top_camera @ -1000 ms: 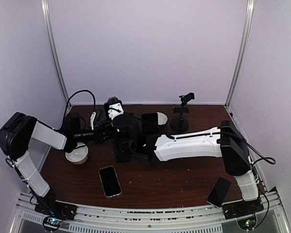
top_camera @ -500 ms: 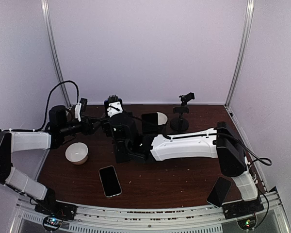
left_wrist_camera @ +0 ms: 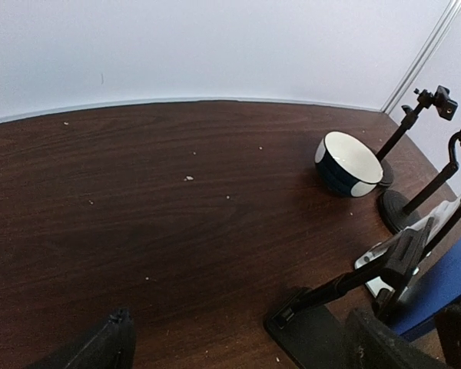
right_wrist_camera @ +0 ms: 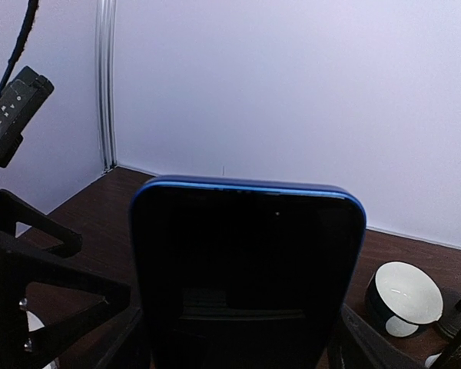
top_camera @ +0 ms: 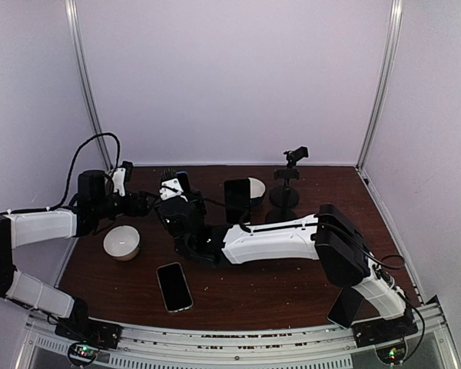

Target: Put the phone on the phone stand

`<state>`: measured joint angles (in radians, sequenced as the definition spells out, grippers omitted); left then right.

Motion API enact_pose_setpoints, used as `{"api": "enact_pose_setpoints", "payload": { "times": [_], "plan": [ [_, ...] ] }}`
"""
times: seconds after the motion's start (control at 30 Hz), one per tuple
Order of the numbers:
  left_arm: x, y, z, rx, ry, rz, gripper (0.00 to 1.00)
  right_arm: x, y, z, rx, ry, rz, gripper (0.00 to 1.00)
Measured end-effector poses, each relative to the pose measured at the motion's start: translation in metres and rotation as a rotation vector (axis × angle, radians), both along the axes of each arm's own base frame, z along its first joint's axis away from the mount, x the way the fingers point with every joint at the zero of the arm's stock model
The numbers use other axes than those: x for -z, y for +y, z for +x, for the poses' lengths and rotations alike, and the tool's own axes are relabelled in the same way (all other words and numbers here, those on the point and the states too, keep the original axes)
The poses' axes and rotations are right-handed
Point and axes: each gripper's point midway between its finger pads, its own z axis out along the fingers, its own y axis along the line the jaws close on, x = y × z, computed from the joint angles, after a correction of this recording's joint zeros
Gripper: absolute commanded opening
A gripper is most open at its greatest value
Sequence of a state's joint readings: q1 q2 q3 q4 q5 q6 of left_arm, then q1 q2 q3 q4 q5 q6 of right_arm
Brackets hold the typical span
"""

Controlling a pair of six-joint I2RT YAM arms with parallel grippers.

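A blue-cased phone [right_wrist_camera: 246,261] with a dark screen stands upright in my right gripper [right_wrist_camera: 242,342], which is shut on its lower sides. In the top view that gripper [top_camera: 186,221] sits left of centre, over the phone stand. The left wrist view shows the phone stand [left_wrist_camera: 311,334]: a black flat base with a slanted arm rising to a cradle, and the phone's blue edge [left_wrist_camera: 438,284] beside that cradle. Whether the phone touches the cradle is hidden. My left gripper [left_wrist_camera: 242,355] is open with only bare table between its fingers [left_wrist_camera: 100,347]. It hangs just left of the stand [top_camera: 144,204].
A second dark phone [top_camera: 174,286] lies flat near the front. A white bowl [top_camera: 122,242] stands at the left. A dark bowl with a white inside [top_camera: 255,187] and a tall clip stand [top_camera: 286,181] are at the back. Another phone [top_camera: 346,304] leans front right.
My left gripper opened wide and drew back left from the stand, its arm dropping lower. My right arm shifted left with the phone still in it.
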<state>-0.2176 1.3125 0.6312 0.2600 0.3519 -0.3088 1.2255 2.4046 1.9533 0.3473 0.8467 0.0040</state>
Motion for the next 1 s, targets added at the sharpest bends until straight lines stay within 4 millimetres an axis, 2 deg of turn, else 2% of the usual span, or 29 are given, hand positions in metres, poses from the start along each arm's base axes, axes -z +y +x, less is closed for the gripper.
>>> {"api": "enact_pose_setpoints", "payload": {
  "times": [0.67,1.0],
  "plan": [
    [0.002,0.001,0.000,0.003,-0.006,0.025,0.98,0.015,-0.009,0.004,0.058,0.035,0.005,0.55],
    [0.002,0.001,0.000,0.006,-0.002,0.031,0.98,0.012,-0.005,0.006,0.058,0.039,0.010,0.65]
  ]
}}
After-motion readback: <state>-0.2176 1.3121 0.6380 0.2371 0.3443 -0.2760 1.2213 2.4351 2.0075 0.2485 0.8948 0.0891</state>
